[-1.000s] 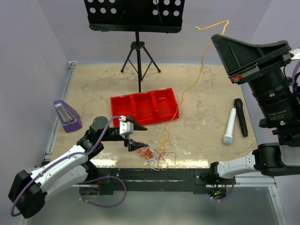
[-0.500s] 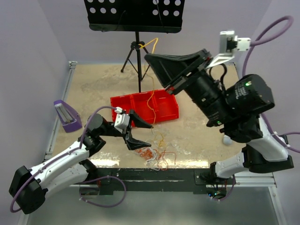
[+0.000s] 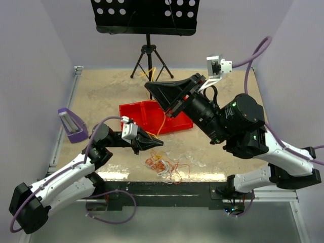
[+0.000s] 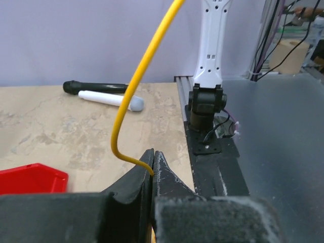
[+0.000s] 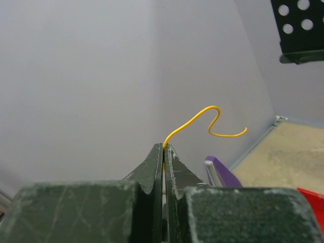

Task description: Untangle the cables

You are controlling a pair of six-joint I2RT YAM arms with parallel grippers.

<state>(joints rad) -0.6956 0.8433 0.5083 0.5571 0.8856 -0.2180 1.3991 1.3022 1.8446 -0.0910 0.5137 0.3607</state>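
Note:
A long yellow cable is stretched in the air between both grippers. My right gripper is raised above the red bin and shut on the cable's upper part, with the free end curling out past my right gripper. My left gripper sits just in front of the bin and is shut on the cable's lower part. In the left wrist view the yellow cable rises from my left gripper. The remaining cables, orange, red and white, lie in a clump near the table's front edge, in front of the left gripper.
A red three-compartment bin lies mid-table, partly under the right arm. A music stand on a tripod stands at the back. A purple metronome sits at the left. A black microphone and a white microphone lie to the right.
My left gripper was open beside the clump and has shut on the yellow cable. My right arm swung left and lower over the red bin, carrying the cable's end with it.

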